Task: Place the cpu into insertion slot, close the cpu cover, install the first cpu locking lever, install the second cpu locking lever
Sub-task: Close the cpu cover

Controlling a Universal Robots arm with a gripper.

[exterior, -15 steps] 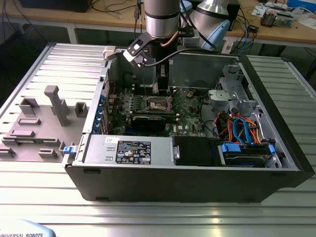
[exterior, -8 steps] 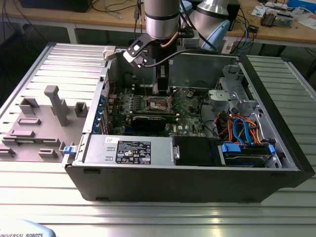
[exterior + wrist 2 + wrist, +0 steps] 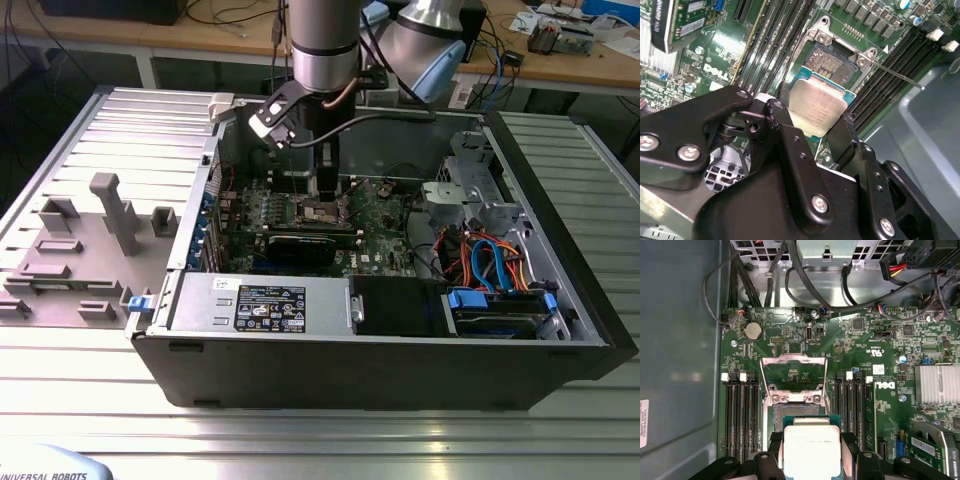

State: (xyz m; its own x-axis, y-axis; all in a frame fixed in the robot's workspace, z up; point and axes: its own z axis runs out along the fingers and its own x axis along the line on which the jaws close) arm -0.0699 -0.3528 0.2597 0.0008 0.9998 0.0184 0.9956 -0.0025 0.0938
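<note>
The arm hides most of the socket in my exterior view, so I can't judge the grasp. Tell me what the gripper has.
Observer: In both wrist views the gripper is shut on the cpu, one finger on each side edge.
Operator: Report the insertion slot.
Observer: In the second wrist view the insertion slot shows bare contacts; the cpu overlaps just one edge of it.
Operator: Now the cpu cover.
Observer: In the first wrist view the cpu cover is swung open, away from the slot.
</note>
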